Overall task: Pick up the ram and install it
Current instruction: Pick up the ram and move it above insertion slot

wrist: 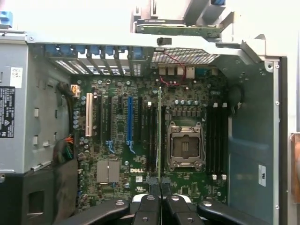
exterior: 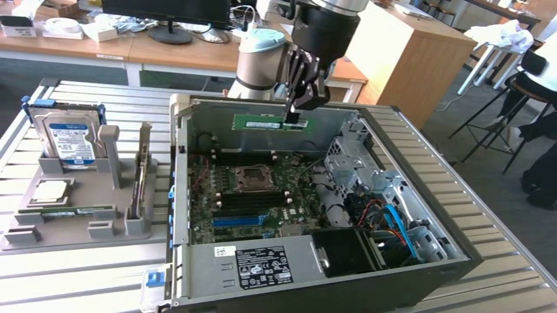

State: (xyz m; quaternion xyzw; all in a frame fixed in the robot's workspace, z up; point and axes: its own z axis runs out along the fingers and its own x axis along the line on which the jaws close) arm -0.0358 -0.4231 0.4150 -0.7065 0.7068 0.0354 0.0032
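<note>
The gripper is clenching on the ram, its two fingers pinching the flat faces of the green stick near the end towards the exterior view's right. The stick is hanging level and on edge above the open computer case, over the far part of the motherboard and clear of it. In the wrist view the stick is showing edge-on as a thin line, lying roughly in line with the black memory slots beside the processor socket. Judged from its build, the stick is light and stiff but fragile: a thin board with small chips and a contact edge that is best left untouched. The faces or short ends are therefore the sensible places to hold, and a slim, smooth board is likely to twist in a loose pinch. Around the target, the blue slot and a white slot are running parallel to the memory slots and could be mistaken for them. The metal drive cage and the blue cables are crowding the case on the exterior view's right. The case walls are limiting the room for the arm's descent. Outside the case, a grey holder on the counter is carrying a second green stick, a silver processor chip and an upright hard drive. A person is sitting well apart at the exterior view's right.
</note>
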